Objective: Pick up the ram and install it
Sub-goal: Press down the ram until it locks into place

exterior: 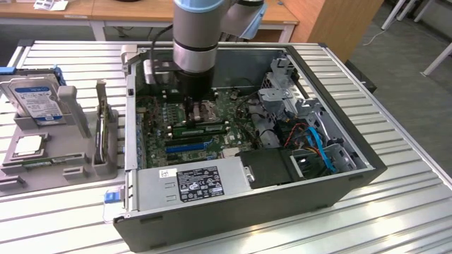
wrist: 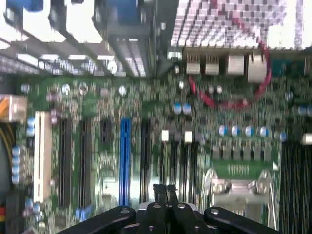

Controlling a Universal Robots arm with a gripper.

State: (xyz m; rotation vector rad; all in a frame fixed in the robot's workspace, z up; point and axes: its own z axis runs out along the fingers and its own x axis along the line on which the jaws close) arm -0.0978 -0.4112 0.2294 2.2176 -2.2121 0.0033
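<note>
Fingers (wrist: 159, 194) are pressed fully together, pad against pad, with nothing pinched between them. So the gripper (wrist: 165, 196) is empty.

I've got the arm (exterior: 194, 42) reaching down into the open computer case (exterior: 353, 174), hanging over the circuit board (wrist: 146, 112) near the processor socket (exterior: 201, 109). The fingers aren't touching anything that I can see; they hover above the board.

As I read it, the ram (exterior: 203, 128) is the long green stick lying in the slots just beside the socket, on the side toward the power supply (exterior: 194, 182). Its long axis runs across the exterior view, left to right with a slight tilt, parallel to the blue slot (exterior: 187, 146) further out. From the fingers it's close, only just past the socket, toward the power supply end of the case. It looks seated in a slot rather than loose, but I can't confirm the latches from here.

One caveat: there's also a thin green strip (exterior: 51, 160) in the grey parts holder (exterior: 78, 172) outside the case, on the exterior view's left, well apart from the gripper. I can't tell whether that's another stick or part of the holder.
</note>
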